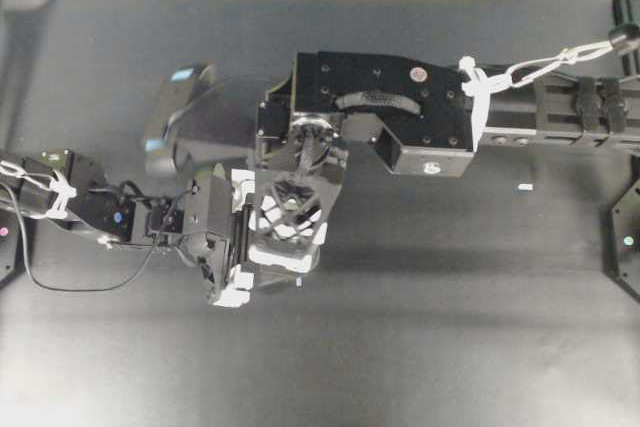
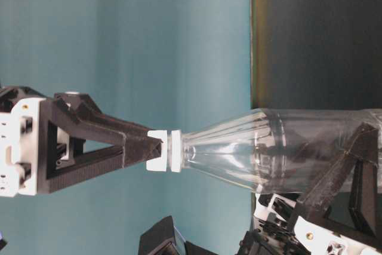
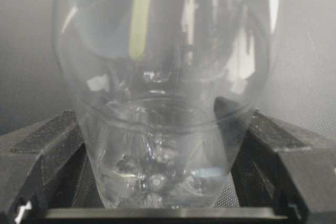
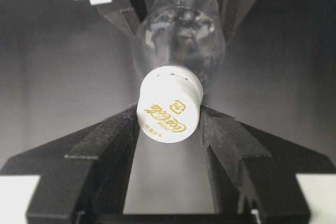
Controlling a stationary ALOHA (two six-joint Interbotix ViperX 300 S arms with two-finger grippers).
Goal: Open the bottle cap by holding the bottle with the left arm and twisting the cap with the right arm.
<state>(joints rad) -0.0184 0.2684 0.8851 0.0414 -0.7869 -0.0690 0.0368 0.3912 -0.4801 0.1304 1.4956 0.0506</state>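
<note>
The clear bottle (image 2: 280,147) stands upright on the black table, and its body fills the left wrist view (image 3: 157,77). My left gripper (image 3: 160,129) is shut on the lower body, one black finger (image 3: 47,150) pressing each side. In the overhead view it (image 1: 235,247) reaches in from the left. The white cap (image 4: 169,109) with gold lettering sits on the neck. My right gripper (image 4: 169,124) points straight down and is shut on the cap, both fingers touching its sides. Overhead, the right gripper (image 1: 290,212) hides most of the bottle.
A small white scrap (image 1: 525,187) lies on the black table (image 1: 450,327) to the right. Black hexagonal bases sit at the table's side edges (image 1: 625,237). A teal wall runs along the back.
</note>
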